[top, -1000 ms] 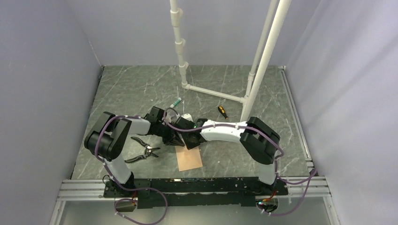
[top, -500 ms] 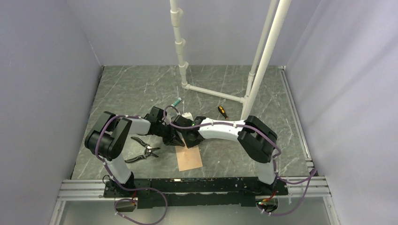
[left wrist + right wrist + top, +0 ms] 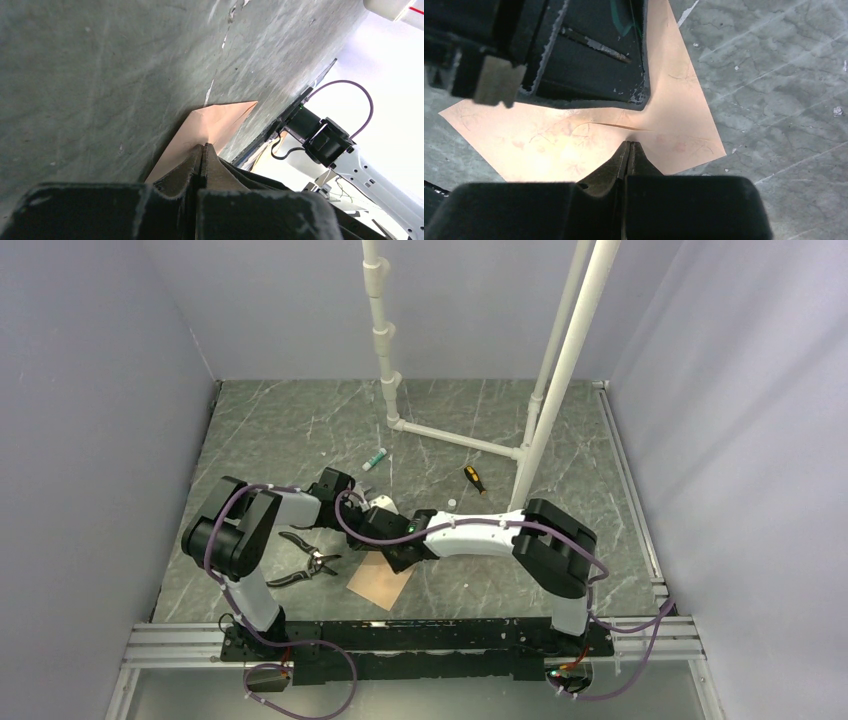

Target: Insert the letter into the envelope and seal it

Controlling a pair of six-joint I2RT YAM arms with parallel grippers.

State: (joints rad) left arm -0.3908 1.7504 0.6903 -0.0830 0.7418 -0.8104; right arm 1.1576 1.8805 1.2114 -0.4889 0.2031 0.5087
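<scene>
One pinkish-tan paper piece, which I take for the envelope (image 3: 378, 586), lies flat on the grey table in front of both grippers. It also shows in the left wrist view (image 3: 216, 118) and the right wrist view (image 3: 549, 145), where a thin raised edge line crosses it. The letter does not show as a separate sheet. My left gripper (image 3: 376, 532) (image 3: 202, 146) is shut, its tips resting on the paper's edge. My right gripper (image 3: 396, 556) (image 3: 629, 143) is shut, its tips touching the paper just below that line. The left gripper's body (image 3: 589, 50) lies close above the paper.
Black-handled pliers (image 3: 305, 565) lie left of the paper. A small screwdriver (image 3: 473, 478) and a green-capped marker (image 3: 373, 458) lie farther back. A white pipe frame (image 3: 455, 438) stands at the back. The metal rail (image 3: 420, 640) runs along the near edge.
The paper has turned and slid left toward the near edge. My right gripper has moved left and nearer with it. The left gripper stays close to the same spot.
</scene>
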